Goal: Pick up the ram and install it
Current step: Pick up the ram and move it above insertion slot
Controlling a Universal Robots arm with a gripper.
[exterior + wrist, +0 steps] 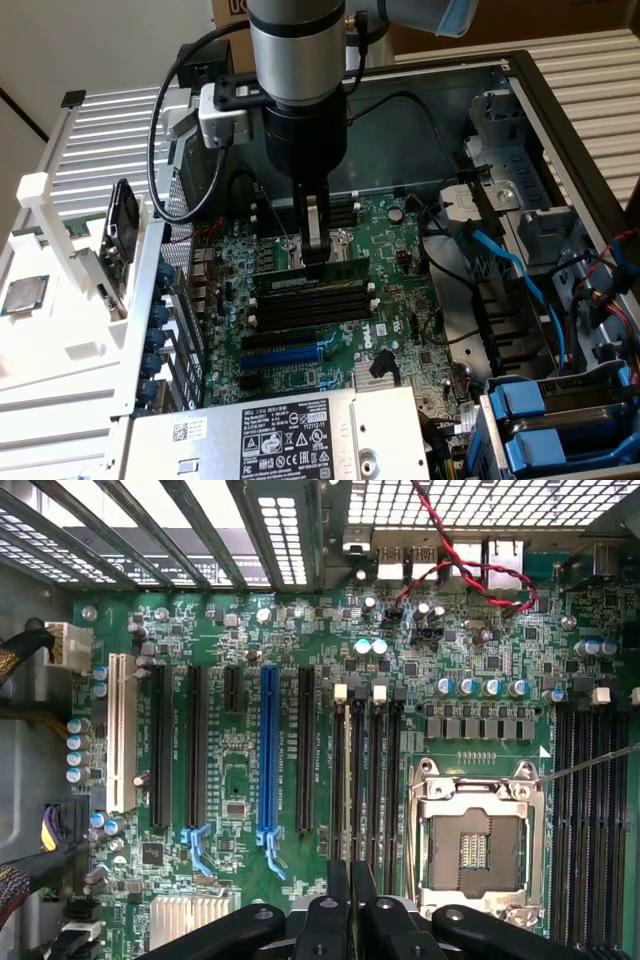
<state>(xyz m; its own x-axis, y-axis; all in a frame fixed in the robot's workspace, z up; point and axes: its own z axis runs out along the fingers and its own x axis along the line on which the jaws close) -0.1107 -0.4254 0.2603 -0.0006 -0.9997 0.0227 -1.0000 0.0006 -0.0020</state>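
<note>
Plainly a robotics lab or computer-assembly workshop, not a home. Opened desktop case (420, 110) laid flat, ribbed metal bench (600, 70) around it, green motherboard (398, 255) bare, power supply (290, 435) and blue drive caddies (545, 420) exposed. Grey industrial robot arm (298, 70) with its gripper (316, 262) down inside the case. White fixture (60, 310) alongside, holding a loose processor chip (25, 296). Cardboard boxes (520, 20) behind.
</note>
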